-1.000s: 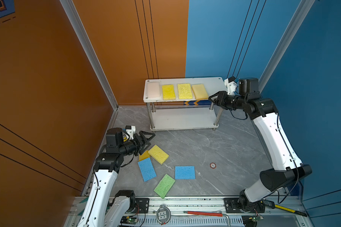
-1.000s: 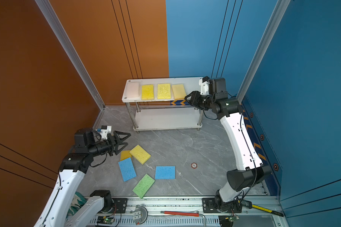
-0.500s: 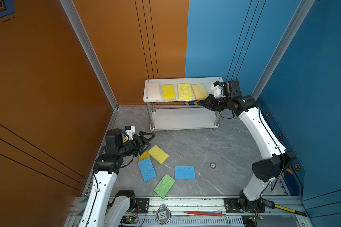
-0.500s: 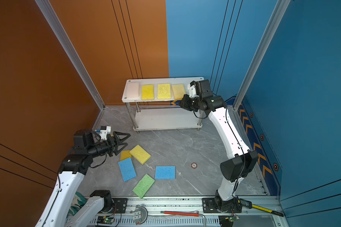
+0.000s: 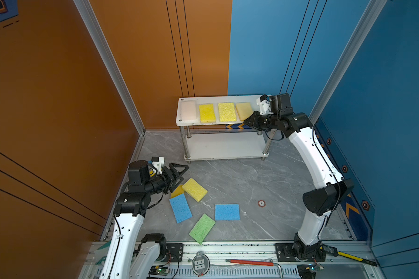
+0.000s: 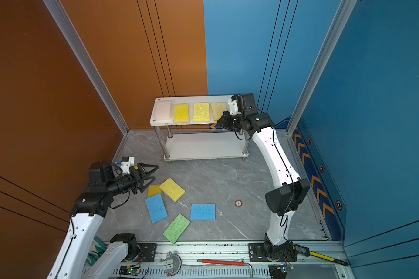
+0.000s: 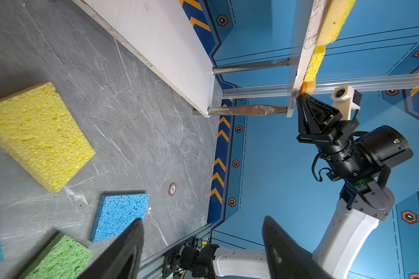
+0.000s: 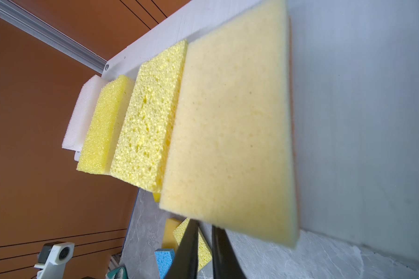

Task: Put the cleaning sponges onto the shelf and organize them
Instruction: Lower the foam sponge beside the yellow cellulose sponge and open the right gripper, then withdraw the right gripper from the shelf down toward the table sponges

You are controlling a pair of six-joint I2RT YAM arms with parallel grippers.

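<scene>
The shelf stands at the back with a pale pinkish-white sponge, two yellow sponges and a pale yellow-orange sponge in a row on its top board. My right gripper is shut, its tips at the overhanging front edge of that last sponge; the tips themselves are hidden behind it. On the floor lie a yellow sponge over a yellow-orange one, two blue sponges and a green one. My left gripper hangs open well above the floor near the yellow pair, empty.
Orange and blue walls close in the floor on three sides. The shelf's lower board is bare. A round marker sits on the floor. A red-handled tool and a yellow-handled tool lie by the front rail. A green-and-white glove lies beside the left base.
The right arm has swung its gripper leftwards along the shelf front to the pale yellow-orange sponge's edge, and its jaws have closed. The left arm has not moved.
</scene>
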